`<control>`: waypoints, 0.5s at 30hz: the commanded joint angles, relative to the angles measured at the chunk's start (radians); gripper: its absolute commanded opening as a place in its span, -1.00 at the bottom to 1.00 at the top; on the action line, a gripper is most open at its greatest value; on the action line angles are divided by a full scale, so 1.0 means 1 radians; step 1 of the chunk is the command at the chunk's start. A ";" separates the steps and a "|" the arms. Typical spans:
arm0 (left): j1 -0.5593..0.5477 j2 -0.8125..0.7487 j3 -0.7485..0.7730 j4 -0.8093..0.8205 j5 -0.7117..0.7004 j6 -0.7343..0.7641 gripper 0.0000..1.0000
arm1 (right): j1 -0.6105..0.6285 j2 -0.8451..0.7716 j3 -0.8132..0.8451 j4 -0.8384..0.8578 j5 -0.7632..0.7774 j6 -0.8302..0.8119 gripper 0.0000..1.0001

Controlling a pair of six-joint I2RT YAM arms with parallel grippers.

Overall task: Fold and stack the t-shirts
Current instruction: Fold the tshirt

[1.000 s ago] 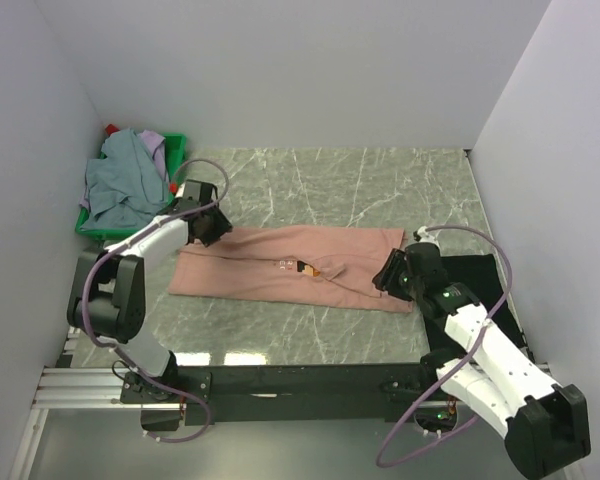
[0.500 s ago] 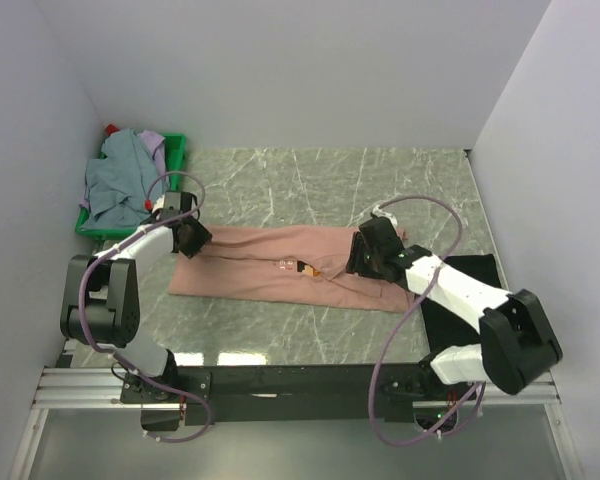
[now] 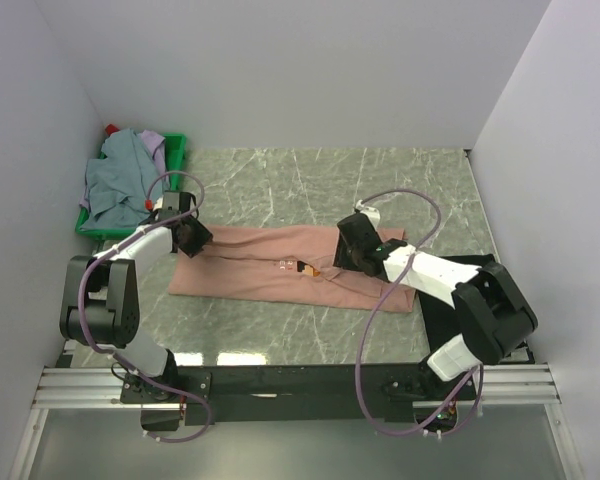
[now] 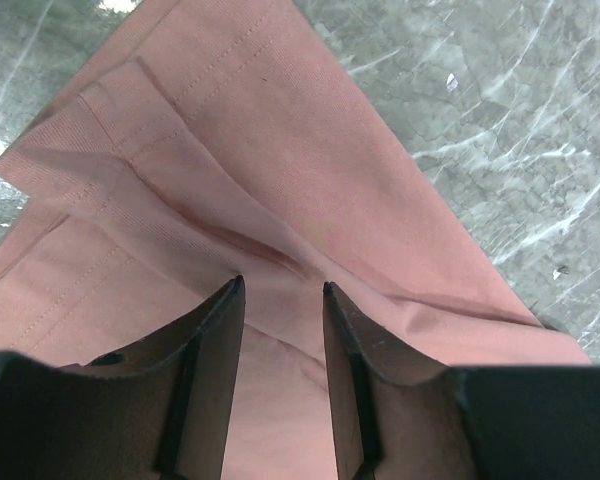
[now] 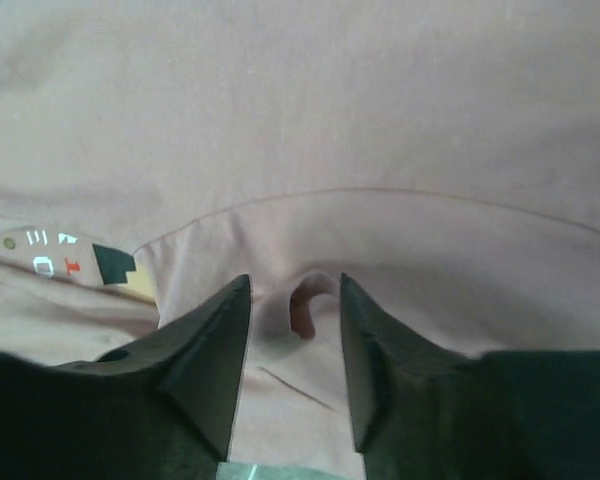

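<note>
On the tabletop (image 3: 380,185), at its far-left corner, a green crate (image 3: 177,152) holds a grey-blue t-shirt (image 3: 115,185) and a lavender t-shirt (image 3: 154,143). The left arm (image 3: 145,240) reaches the left end of the salmon-pink t-shirt (image 3: 260,265), a band lying left to right across the middle. Its jaws stand partly open astride a fold ridge, apparently gripping nothing. Right of the chest print (image 5: 80,262), the right arm (image 3: 430,275) sets its jaws, likewise parted, around a small pucker of cloth, not yet pinched. Each arm is nearest its own end, so folding along the long axis suits. Bare stone lies beyond the shirt; the black t-shirt (image 3: 472,264) crowds the near-right edge.
</note>
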 commanded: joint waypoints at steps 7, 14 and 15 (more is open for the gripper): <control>0.008 -0.046 -0.004 0.020 0.011 0.018 -0.14 | 0.078 -0.028 0.020 -0.007 0.043 0.066 -0.66; 0.014 -0.054 -0.007 0.027 0.020 0.018 -0.15 | 0.150 -0.074 -0.010 -0.016 -0.009 0.139 -0.89; 0.016 -0.055 -0.008 0.028 0.023 0.018 -0.15 | 0.165 -0.071 -0.010 -0.015 -0.023 0.147 -0.91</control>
